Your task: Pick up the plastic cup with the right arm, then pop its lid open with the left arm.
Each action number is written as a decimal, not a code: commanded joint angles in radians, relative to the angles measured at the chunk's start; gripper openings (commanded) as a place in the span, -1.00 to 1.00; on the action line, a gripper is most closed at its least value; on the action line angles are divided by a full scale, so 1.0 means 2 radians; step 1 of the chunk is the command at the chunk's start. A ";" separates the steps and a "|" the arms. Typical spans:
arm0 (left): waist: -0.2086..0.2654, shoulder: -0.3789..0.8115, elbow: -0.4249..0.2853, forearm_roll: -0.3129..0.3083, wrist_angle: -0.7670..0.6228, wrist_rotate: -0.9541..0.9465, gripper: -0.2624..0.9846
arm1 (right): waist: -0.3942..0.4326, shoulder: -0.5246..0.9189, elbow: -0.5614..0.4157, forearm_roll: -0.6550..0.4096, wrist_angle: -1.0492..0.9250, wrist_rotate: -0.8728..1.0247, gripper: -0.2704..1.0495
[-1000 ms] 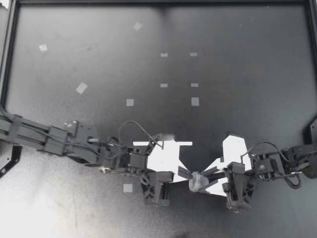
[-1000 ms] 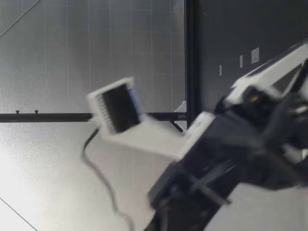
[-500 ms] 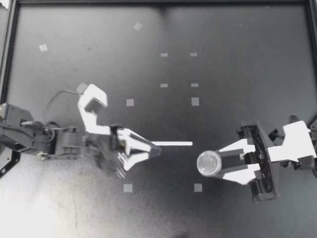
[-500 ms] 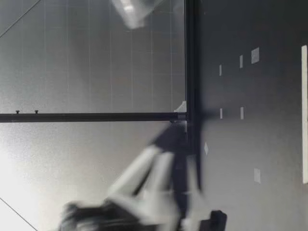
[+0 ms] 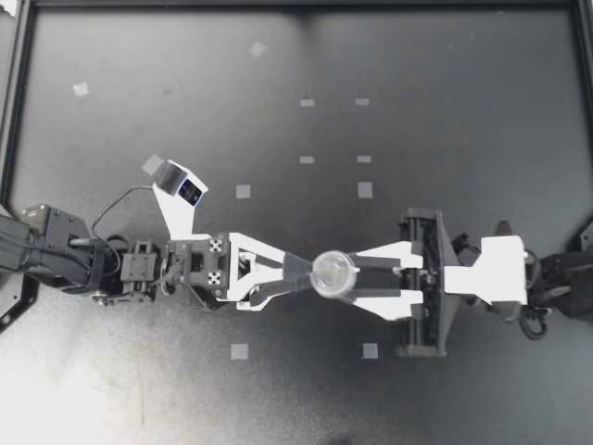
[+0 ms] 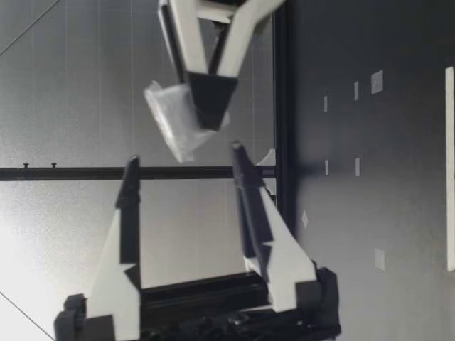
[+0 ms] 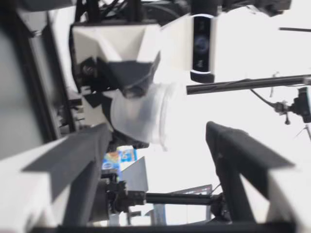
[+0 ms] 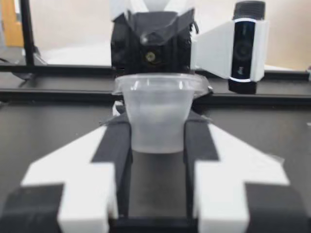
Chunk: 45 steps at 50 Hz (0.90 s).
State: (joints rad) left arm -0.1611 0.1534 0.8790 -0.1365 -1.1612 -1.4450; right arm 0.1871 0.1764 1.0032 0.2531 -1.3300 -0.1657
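Observation:
My right gripper (image 5: 345,276) is shut on a clear plastic cup (image 5: 333,273) near the table's middle front, its fingers (image 8: 114,145) clamping the cup (image 8: 157,116) from both sides. My left gripper (image 5: 296,276) faces it, open wide, fingertips just short of the cup. In the low view the cup (image 6: 173,122) hangs high off the table in my right gripper (image 6: 210,99). My left gripper (image 6: 185,162) there has one finger above the other. From the left wrist the cup (image 7: 141,116) sits ahead of the spread fingers (image 7: 85,153), touching neither.
Small pale tape squares (image 5: 243,191) dot the black table, one (image 5: 239,351) near the front under my left arm. A white strip (image 6: 449,163) lies flat on the table below the grippers. A black frame (image 5: 14,102) borders the table.
My left gripper has opened wide, turned its fingers one above the other and moved up, left and back. My right gripper has carried the cup leftward to meet it.

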 commanded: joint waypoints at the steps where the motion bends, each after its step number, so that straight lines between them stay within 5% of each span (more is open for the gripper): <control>1: 0.001 -0.021 0.001 0.002 0.005 0.002 0.62 | -0.004 -0.005 -0.003 -0.001 -0.001 0.000 -0.22; 45: 0.002 -0.041 0.002 -0.001 0.002 0.039 0.54 | 0.009 0.038 0.007 -0.001 0.107 0.084 -0.22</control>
State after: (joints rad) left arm -0.1611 0.0997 0.8943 -0.1365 -1.1474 -1.3837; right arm 0.1902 0.2807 1.0155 0.2531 -1.1321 0.0015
